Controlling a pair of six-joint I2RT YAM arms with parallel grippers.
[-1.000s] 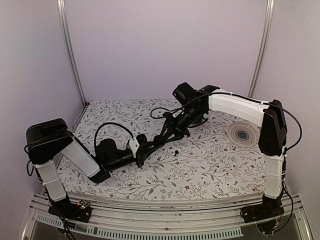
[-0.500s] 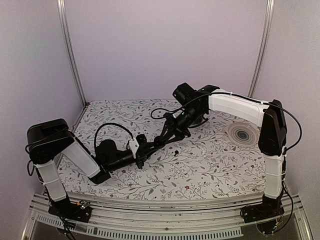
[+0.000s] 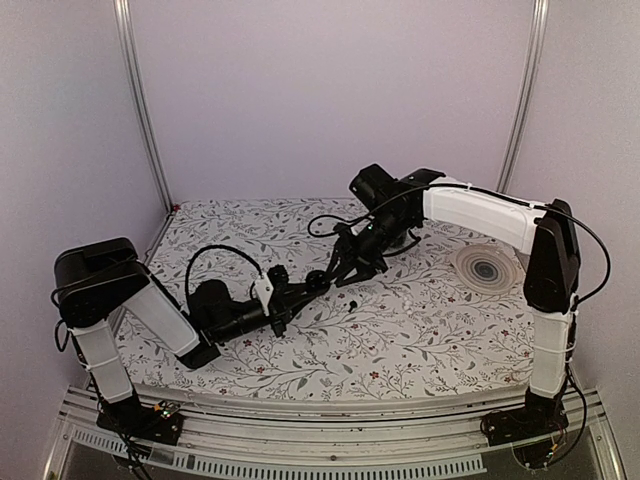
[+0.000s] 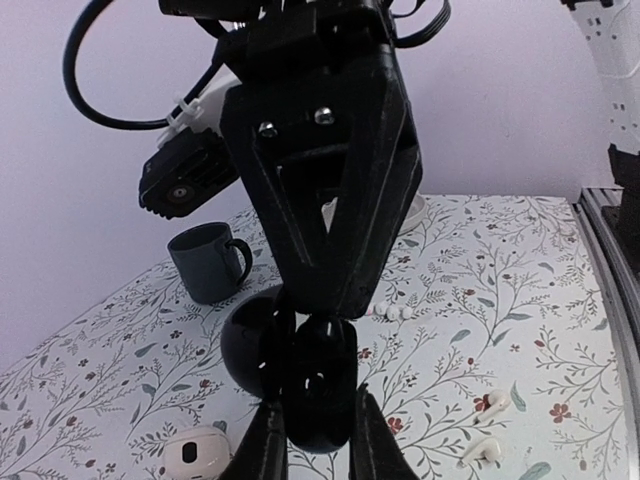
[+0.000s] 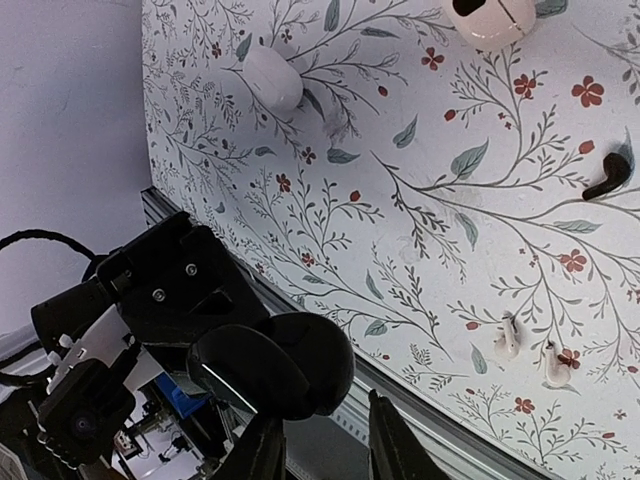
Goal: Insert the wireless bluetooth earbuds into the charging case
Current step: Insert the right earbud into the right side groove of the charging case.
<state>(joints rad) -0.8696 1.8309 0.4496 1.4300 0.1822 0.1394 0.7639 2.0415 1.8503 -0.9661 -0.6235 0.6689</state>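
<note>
Floral cloth [image 3: 420, 330] on table; left gripper [image 4: 318, 452] clamped on the open charging case [image 4: 315, 385]. At the case, right gripper [image 5: 320, 450] has fingers narrowly parted, seemingly empty. One black earbud [image 5: 608, 175] lies on the cloth, well apart.

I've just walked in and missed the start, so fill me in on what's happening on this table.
The left gripper is shut on the open black charging case. The right gripper is right at the case, its jaws slightly apart with nothing visible between them. One black earbud lies on the floral table. Whether the other earbud already sits in the case cannot be seen.
</note>
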